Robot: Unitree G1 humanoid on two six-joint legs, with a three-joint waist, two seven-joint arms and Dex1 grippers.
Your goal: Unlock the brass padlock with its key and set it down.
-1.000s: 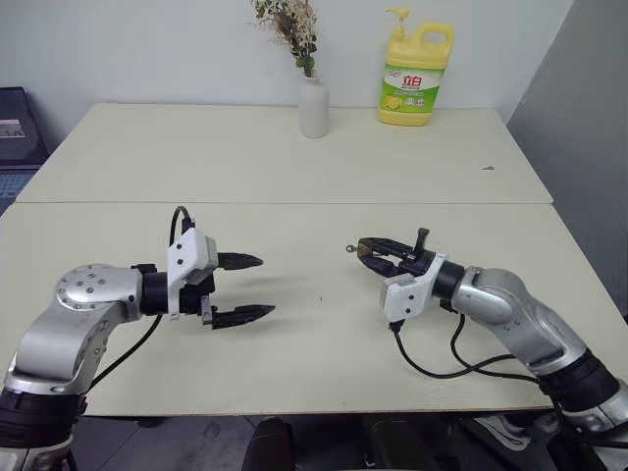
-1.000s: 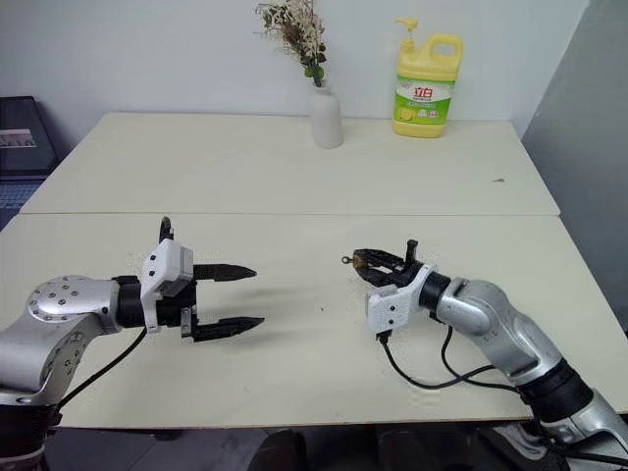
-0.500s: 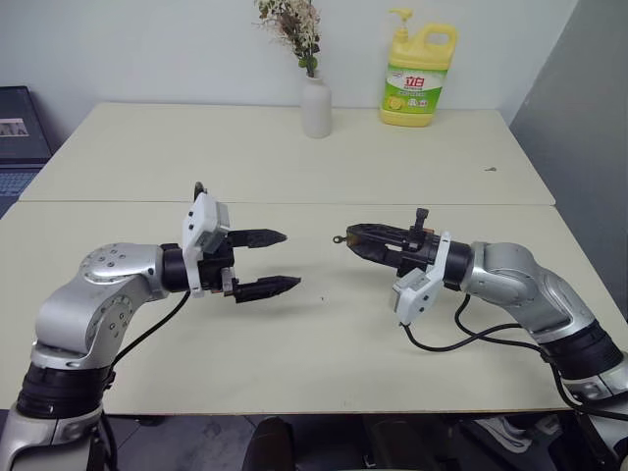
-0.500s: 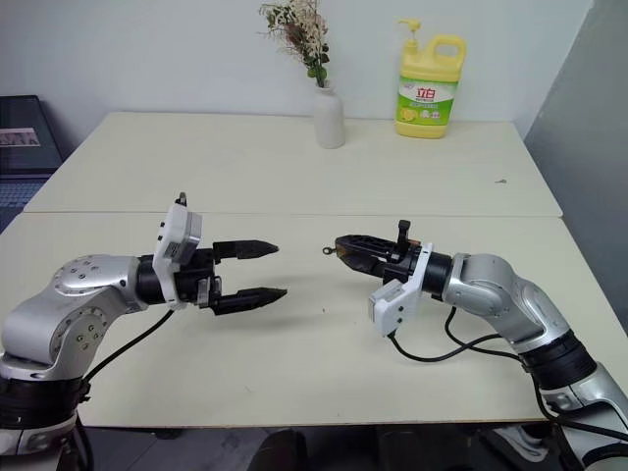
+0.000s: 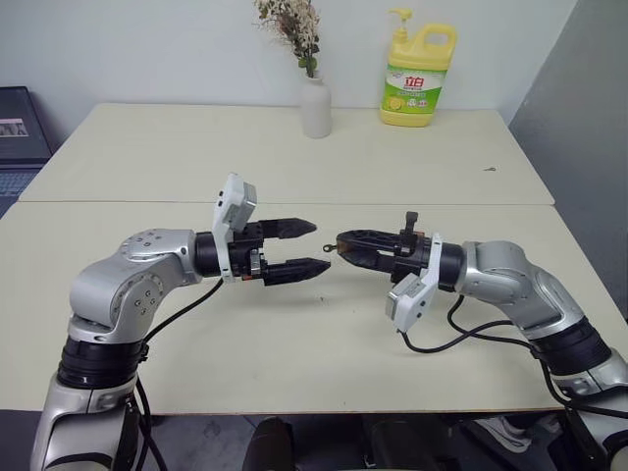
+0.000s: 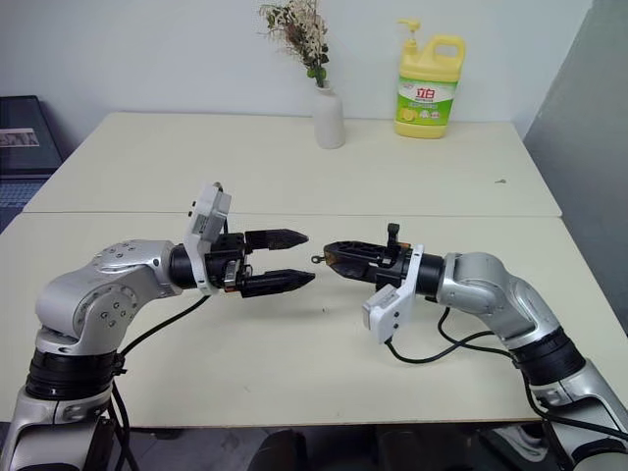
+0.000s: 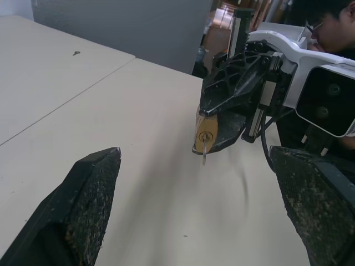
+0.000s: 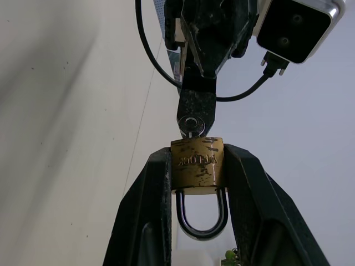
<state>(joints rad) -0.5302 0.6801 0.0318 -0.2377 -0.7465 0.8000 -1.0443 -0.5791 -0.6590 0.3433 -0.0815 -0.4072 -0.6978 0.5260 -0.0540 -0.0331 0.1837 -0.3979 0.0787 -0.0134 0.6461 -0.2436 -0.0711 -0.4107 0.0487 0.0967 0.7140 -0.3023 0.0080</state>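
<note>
Clearly, the right tool [image 6: 327, 257] clamps the brass padlock [image 8: 197, 164], key [image 7: 204, 150] protruding; the gaping left tool [image 6: 302, 257] could knock it loose above the bench [image 5: 324, 343].

You can't see the padlock [image 8: 197, 162] sides, covered by the right gripper [image 8: 197, 183] fingers; the key [image 8: 192, 126] shaft is buried inside it.

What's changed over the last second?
Both end effectors rose and closed in on each other. The left end effector, open, now faces the key in the padlock, which the right end effector holds as before. Bottle and vase unmoved.
</note>
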